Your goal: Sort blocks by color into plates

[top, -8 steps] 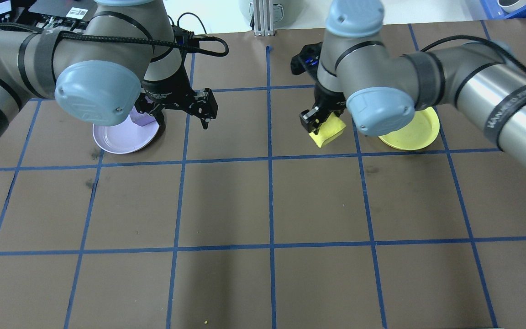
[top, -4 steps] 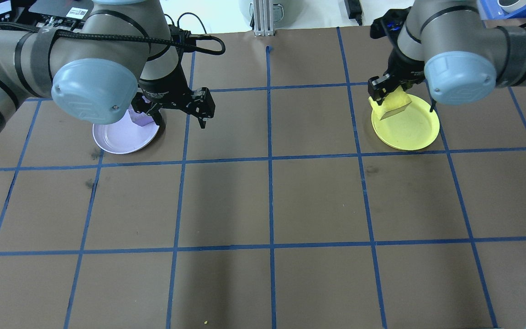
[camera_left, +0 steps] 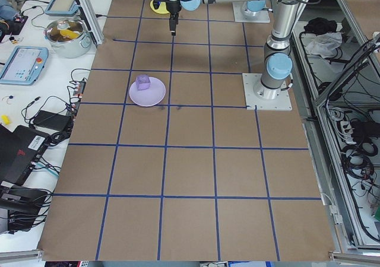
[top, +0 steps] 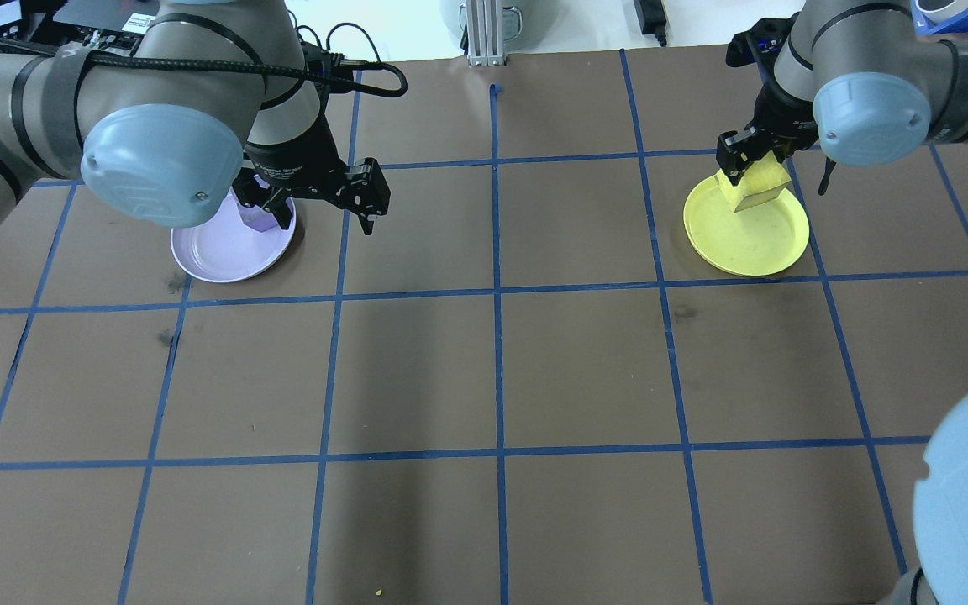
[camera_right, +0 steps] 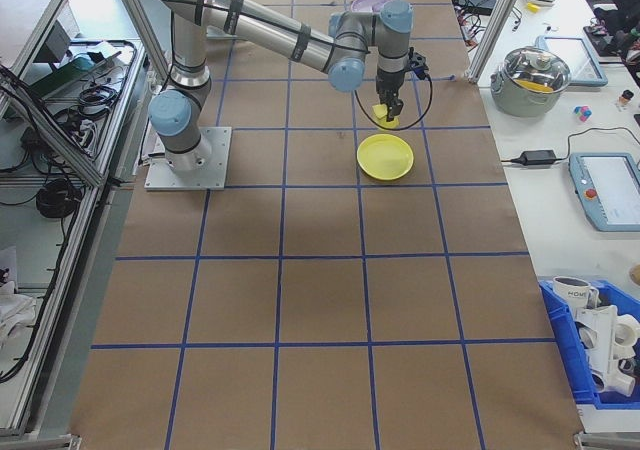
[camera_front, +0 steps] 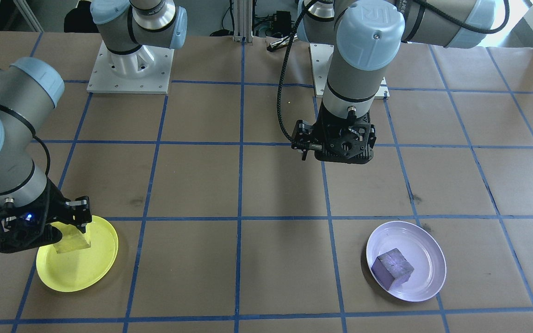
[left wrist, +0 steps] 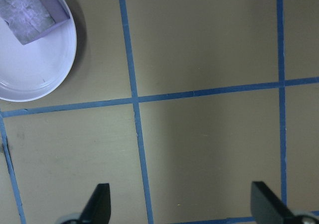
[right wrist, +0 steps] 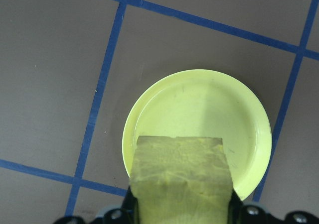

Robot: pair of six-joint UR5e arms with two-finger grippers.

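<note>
The purple block (camera_front: 392, 268) lies in the lavender plate (camera_front: 433, 247), also seen from overhead as the block (top: 259, 220) in the plate (top: 219, 252). My left gripper (left wrist: 180, 206) hovers open and empty above the bare table, beside that plate (left wrist: 35, 69); overhead the left gripper (top: 316, 197) partly covers the plate's far edge. My right gripper (top: 753, 176) is shut on the yellow block (top: 754, 189) and holds it above the yellow plate (top: 753, 244). In the right wrist view the block (right wrist: 182, 179) hangs over the near rim of the plate (right wrist: 209, 104).
Brown table cover (top: 492, 370) with a blue tape grid. A silver pot (camera_left: 66, 34), tablets and cables lie off the table's far side. A blue bin (camera_right: 600, 340) of parts stands near one corner.
The right arm has carried the yellow block to the right, from beside the yellow plate to above it. The left gripper has drifted slightly and stays open.
</note>
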